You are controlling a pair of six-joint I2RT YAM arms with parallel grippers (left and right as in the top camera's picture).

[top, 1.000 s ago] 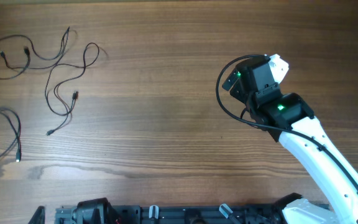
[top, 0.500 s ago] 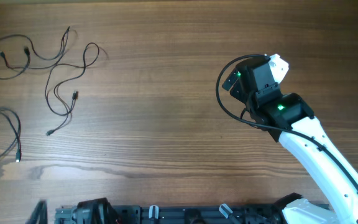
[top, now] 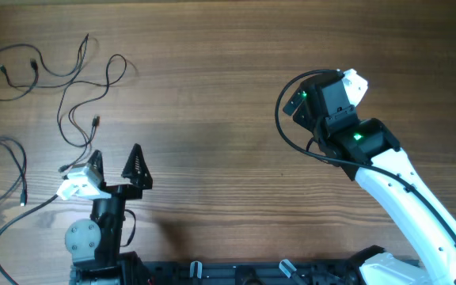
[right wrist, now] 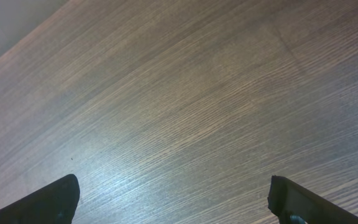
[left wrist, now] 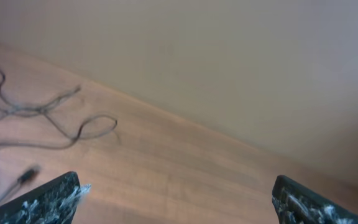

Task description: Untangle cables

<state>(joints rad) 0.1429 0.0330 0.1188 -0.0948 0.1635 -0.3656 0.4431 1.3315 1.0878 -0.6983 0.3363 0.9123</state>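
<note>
Approach step: left gripper (top: 114, 170) wide open and empty, near the cables (top: 77, 95) at 10 o'clock on the table (top: 212, 119).

Cables lie spread in thin black loops toward the table's 9–11 o'clock edge: one loop pair at 10 o'clock, a crossed strand running down through the middle, a separate cable (top: 10, 170) curving at 9 o'clock. The lowest plug end (top: 63, 169) sits just beside the left gripper's white camera mount. Left wrist view, blurred, shows loops ahead at 10 o'clock and nothing between the fingertips. Right gripper (top: 347, 85) rests at 3 o'clock, well apart from the cables; jaws spread wide, only bare wood beneath. Judgement: untangling barely begun or partly done, strands cross in the middle loop. Next move calls for a low, precise pinch on one thin strand, then drawing it clear of the crossing.
</note>
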